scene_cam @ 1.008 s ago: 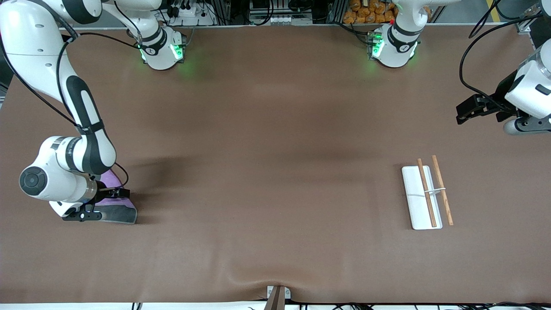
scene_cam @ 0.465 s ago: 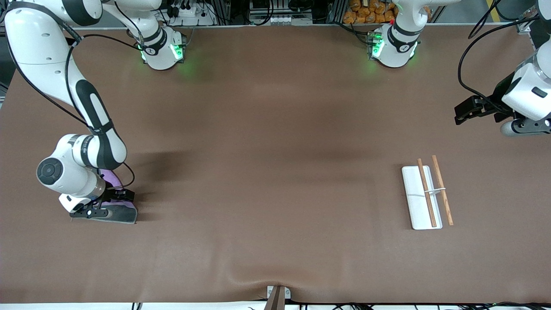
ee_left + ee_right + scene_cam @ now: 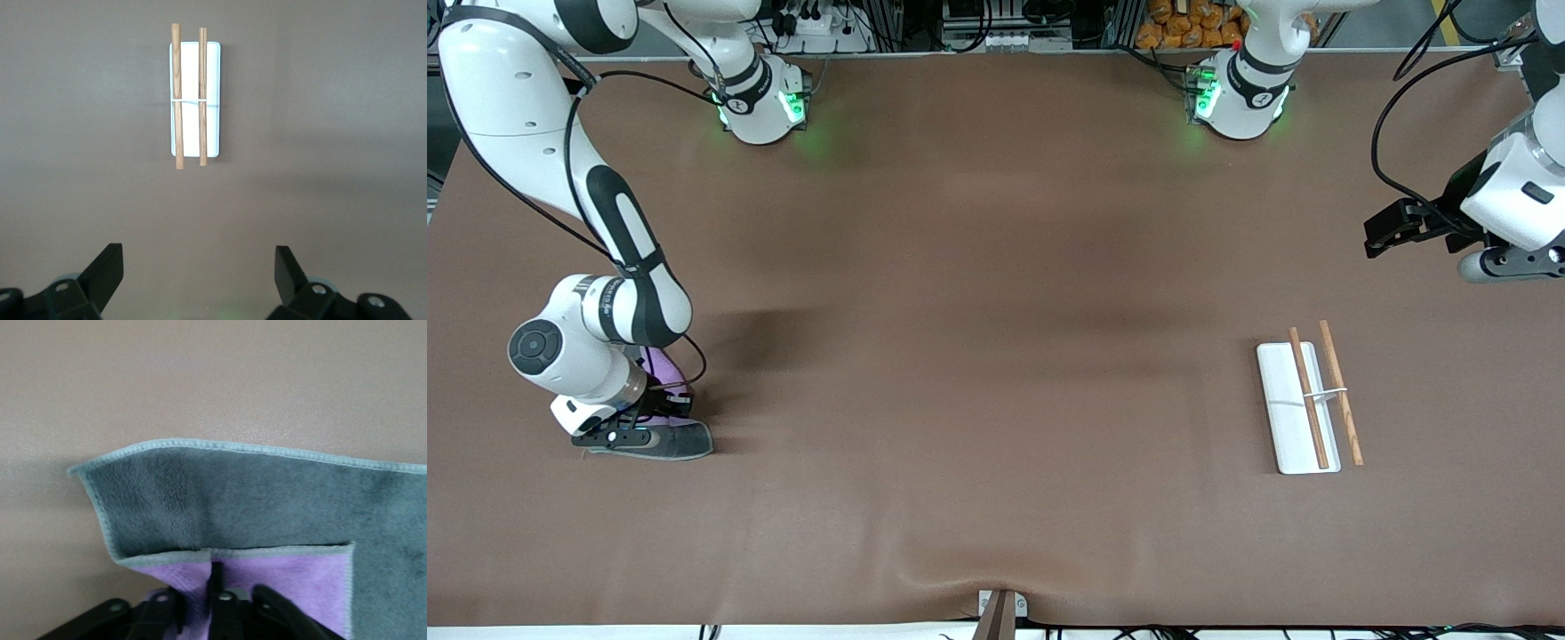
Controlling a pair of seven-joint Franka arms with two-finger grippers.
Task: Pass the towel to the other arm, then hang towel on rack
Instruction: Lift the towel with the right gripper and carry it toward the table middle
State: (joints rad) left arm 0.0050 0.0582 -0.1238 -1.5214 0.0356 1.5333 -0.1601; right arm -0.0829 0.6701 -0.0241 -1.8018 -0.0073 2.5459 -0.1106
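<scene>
The towel (image 3: 680,440) lies on the table at the right arm's end, dark grey face up with a purple part (image 3: 662,364) folded over it. In the right wrist view its grey face (image 3: 233,503) and purple fold (image 3: 280,577) show with the pale stitched edge. My right gripper (image 3: 665,404) is low on the towel, shut on the purple fold (image 3: 213,587). The rack (image 3: 1303,404) stands at the left arm's end: white base, two wooden rods, white crosspiece; it also shows in the left wrist view (image 3: 193,97). My left gripper (image 3: 1383,233) is open and empty, held above the table.
The brown table mat (image 3: 996,356) has a raised wrinkle near its edge closest to the front camera. Cables and boxes line the edge by the arms' bases.
My right arm has lowered onto the towel, whose grey part has flattened and shifted slightly. My left gripper has stayed in place.
</scene>
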